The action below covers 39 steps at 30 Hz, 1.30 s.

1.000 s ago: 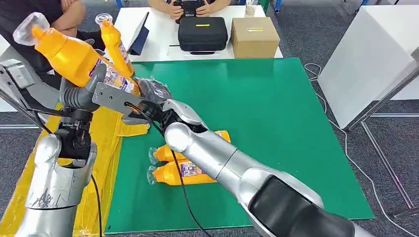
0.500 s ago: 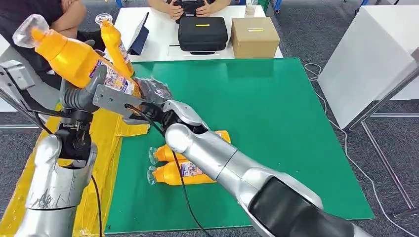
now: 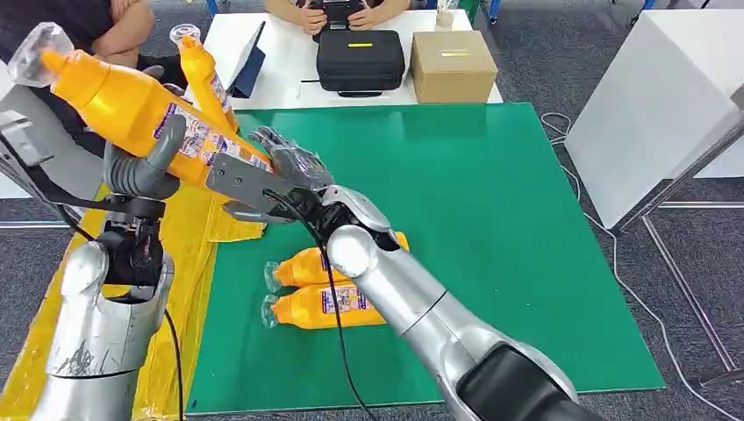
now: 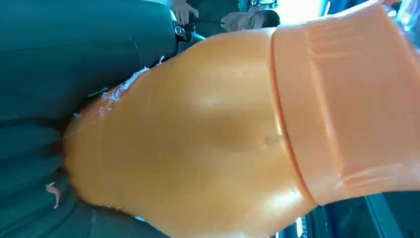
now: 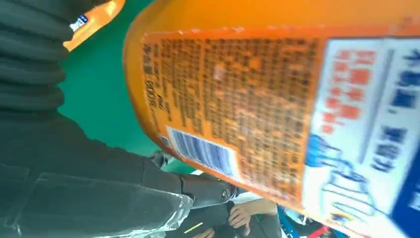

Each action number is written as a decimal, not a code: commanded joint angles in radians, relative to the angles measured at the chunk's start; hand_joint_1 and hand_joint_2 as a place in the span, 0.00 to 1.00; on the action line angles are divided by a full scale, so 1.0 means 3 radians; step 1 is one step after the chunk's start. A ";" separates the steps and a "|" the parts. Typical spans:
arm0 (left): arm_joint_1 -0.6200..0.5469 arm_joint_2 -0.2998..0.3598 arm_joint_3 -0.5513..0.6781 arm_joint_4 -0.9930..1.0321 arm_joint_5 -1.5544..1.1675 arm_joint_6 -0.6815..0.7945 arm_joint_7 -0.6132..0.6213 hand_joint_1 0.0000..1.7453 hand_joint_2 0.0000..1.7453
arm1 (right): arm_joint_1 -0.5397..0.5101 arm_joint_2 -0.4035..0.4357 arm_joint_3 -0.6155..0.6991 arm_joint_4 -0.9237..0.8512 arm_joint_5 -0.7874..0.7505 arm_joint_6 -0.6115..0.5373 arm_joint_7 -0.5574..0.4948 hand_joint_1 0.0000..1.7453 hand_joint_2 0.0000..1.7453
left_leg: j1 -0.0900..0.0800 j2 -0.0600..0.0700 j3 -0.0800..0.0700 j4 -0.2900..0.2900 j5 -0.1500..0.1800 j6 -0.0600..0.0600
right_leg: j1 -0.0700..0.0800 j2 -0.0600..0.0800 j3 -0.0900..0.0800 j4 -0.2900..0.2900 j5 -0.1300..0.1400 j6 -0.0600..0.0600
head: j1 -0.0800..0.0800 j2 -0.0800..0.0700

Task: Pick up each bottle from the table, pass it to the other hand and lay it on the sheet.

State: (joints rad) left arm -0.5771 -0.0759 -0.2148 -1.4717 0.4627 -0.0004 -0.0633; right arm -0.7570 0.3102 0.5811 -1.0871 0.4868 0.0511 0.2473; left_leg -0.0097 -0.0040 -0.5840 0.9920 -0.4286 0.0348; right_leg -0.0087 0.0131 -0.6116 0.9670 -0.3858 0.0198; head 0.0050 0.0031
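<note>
Fingers [image 3: 162, 145] of the left hand [image 3: 145, 171] wrap the held orange bottle [image 3: 132, 105], raised tilted above the table's left edge, clear cap up toward the left. Right hand [image 3: 289, 167] sits at the bottle's base end, dark fingers spread near it; cannot tell if they grip. Two more bottles [image 3: 329, 294] lie side by side on the green table [image 3: 491, 219]. Another upright bottle [image 3: 203, 74] stands behind. Yellow sheet [image 3: 189, 254] lies left of the table.
</note>
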 commanded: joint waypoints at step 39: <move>-0.0044 0.0811 -0.0093 0.2437 -0.6010 0.2328 0.0109 1.00 1.00 | 0.0026 -0.1192 -0.0410 -0.0857 -0.0743 0.0456 -0.0347 0.00 0.00 | -0.0001 0.0000 0.0019 -0.0004 -0.0005 -0.0009 | -0.0001 -0.0004 0.0020 -0.0003 -0.0007 -0.0003 | 0.0000 0.0000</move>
State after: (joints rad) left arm -0.5402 0.1759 -0.1846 -1.0153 -1.3153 0.6549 -0.0317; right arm -0.6904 -0.0202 0.3864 -1.4351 0.2724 0.1820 0.1542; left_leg -0.0102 -0.0035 -0.5843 0.9921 -0.4286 0.0348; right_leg -0.0093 0.0133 -0.6116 0.9668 -0.3858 0.0198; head 0.0050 0.0030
